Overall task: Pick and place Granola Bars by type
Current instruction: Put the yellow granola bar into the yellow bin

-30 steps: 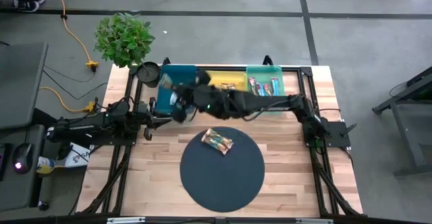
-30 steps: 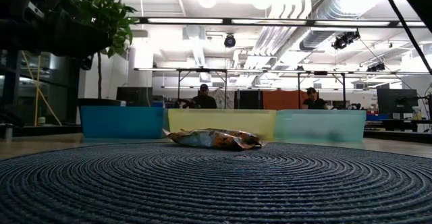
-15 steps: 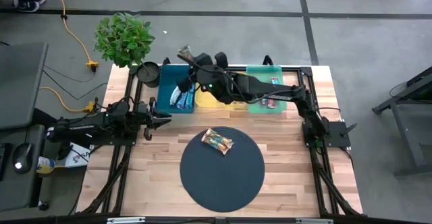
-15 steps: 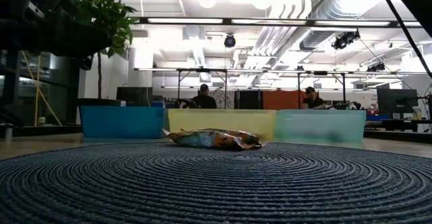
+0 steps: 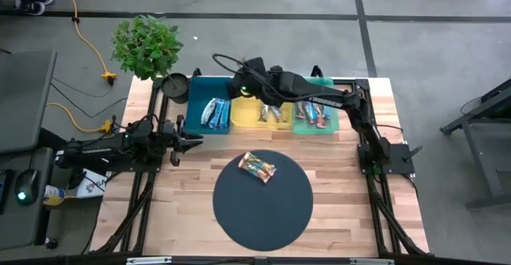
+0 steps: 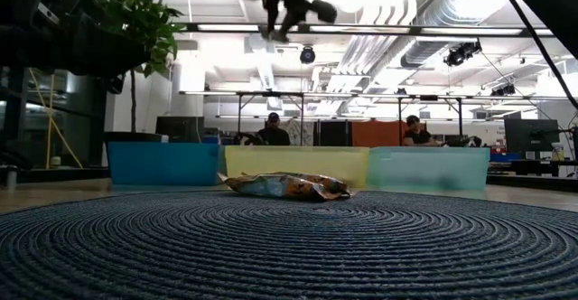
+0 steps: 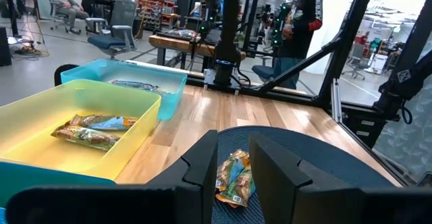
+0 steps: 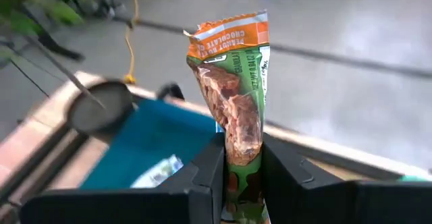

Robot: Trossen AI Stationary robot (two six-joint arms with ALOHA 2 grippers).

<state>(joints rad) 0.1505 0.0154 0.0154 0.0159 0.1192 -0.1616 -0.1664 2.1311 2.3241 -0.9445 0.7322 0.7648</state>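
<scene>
My right gripper [image 5: 236, 72] hangs high over the seam of the teal bin [image 5: 196, 105] and the yellow bin [image 5: 249, 97], shut on an orange-and-green granola bar [image 8: 233, 89]. It shows at the top of the low view [image 6: 284, 2]. Two tan-gold bars lie flat on the dark round mat [image 5: 262, 209], also seen low [image 6: 284, 186]. Blue-white bars [image 5: 214, 113] lie in the teal bin, tan ones [image 5: 271, 113] in the yellow, red ones [image 5: 313, 113] in the green bin [image 5: 326, 83]. My left gripper [image 5: 190, 141] waits mostly shut at the table's left. My right gripper pinches the orange-and-green bar by its lower end [image 8: 241, 158] between the two fingers [image 8: 208, 173]. The bar runs on along the fingers and stands out past their tips, lifted clear above the bins, its crimped orange end [image 8: 229, 30] free.
A black pot [image 5: 176, 84] with a green plant [image 5: 146, 45] stands at the table's far left corner beside the teal bin. The three bins line the far edge. Bare wood lies around the mat. People show in the room beyond.
My right gripper has moved from the teal bin's near side, sinking a little, toward the far edge, carrying the bar, then swung a little rightward; it now enters the low view's top. The blue-white bars in the teal bin have come into sight beneath it.
</scene>
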